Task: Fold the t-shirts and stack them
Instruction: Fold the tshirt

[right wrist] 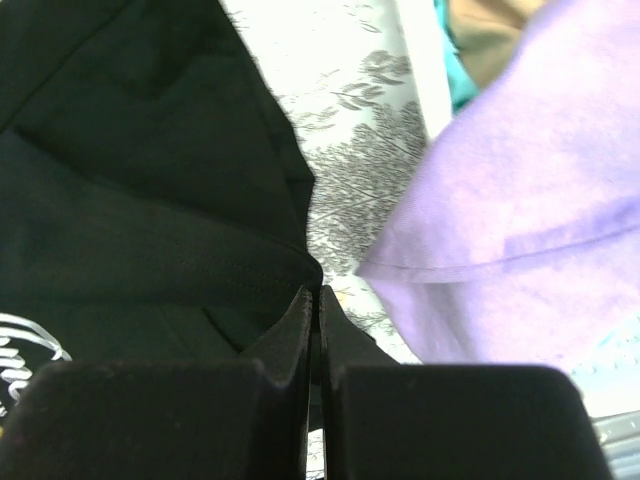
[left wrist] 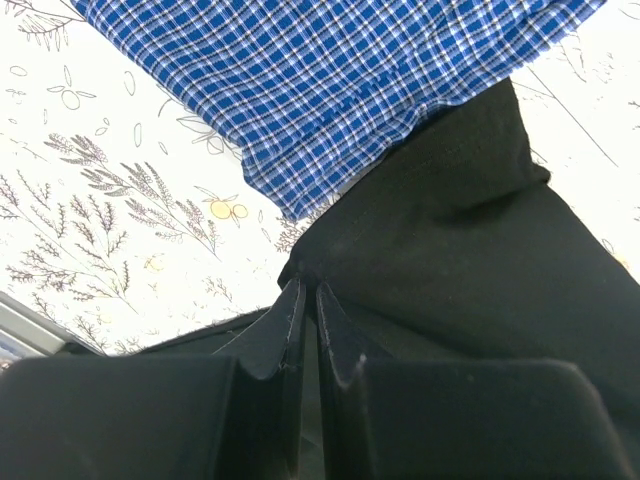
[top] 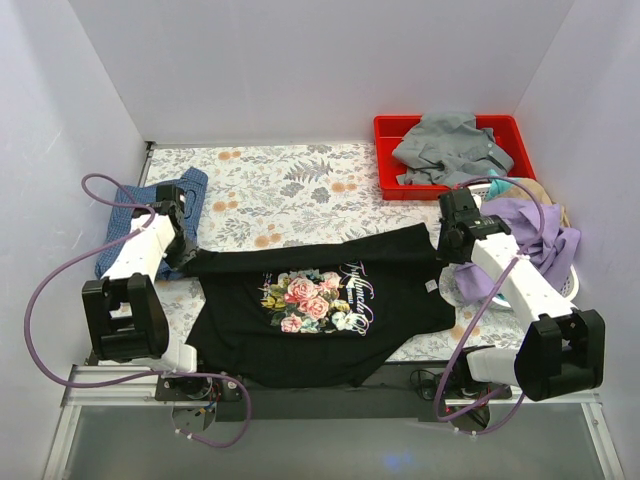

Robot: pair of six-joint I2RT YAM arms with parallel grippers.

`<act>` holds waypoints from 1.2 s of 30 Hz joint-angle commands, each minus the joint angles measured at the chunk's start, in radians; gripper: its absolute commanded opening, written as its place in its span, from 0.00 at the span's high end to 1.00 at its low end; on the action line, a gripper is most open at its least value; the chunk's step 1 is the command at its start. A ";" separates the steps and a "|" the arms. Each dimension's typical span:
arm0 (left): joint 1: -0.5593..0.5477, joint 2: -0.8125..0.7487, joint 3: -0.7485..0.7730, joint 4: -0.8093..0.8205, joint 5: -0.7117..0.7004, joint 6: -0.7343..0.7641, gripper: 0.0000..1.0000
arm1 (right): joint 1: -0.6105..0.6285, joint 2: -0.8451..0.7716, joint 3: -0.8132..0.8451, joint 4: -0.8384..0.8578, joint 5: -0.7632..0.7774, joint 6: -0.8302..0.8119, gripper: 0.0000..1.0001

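The black t-shirt (top: pixel 330 340) with the pink-rose print and pale script lies spread across the middle of the table, its far edge pulled straight between both grippers. My left gripper (top: pixel 186 254) is shut on the shirt's left corner; in the left wrist view the gripper (left wrist: pixel 308 290) pinches black cloth (left wrist: pixel 450 260). My right gripper (top: pixel 446 246) is shut on the right corner; in the right wrist view the gripper (right wrist: pixel 318 292) pinches black cloth (right wrist: pixel 140 180). The blue checked shirt (top: pixel 150 222) lies folded at the far left, just beyond the left gripper, and also shows in the left wrist view (left wrist: pixel 330 90).
A red tray (top: pixel 385 135) with a grey garment (top: pixel 450 148) stands at the back right. A lilac garment (top: pixel 530 235) lies heaped over a white basket (top: pixel 570 285) at the right edge, close to the right gripper, and shows in the right wrist view (right wrist: pixel 520 200). A floral cloth (top: pixel 290 185) covers the table.
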 commanded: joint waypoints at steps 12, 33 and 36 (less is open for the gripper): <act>0.007 0.049 -0.043 0.025 -0.019 0.013 0.50 | 0.000 -0.017 -0.094 -0.054 0.063 0.058 0.74; -0.124 0.177 0.167 0.283 0.544 0.036 0.30 | 0.000 0.247 0.126 0.288 -0.367 -0.098 0.63; -0.140 0.199 0.134 0.292 0.565 0.038 0.30 | 0.001 0.285 0.138 0.318 -0.418 -0.108 0.64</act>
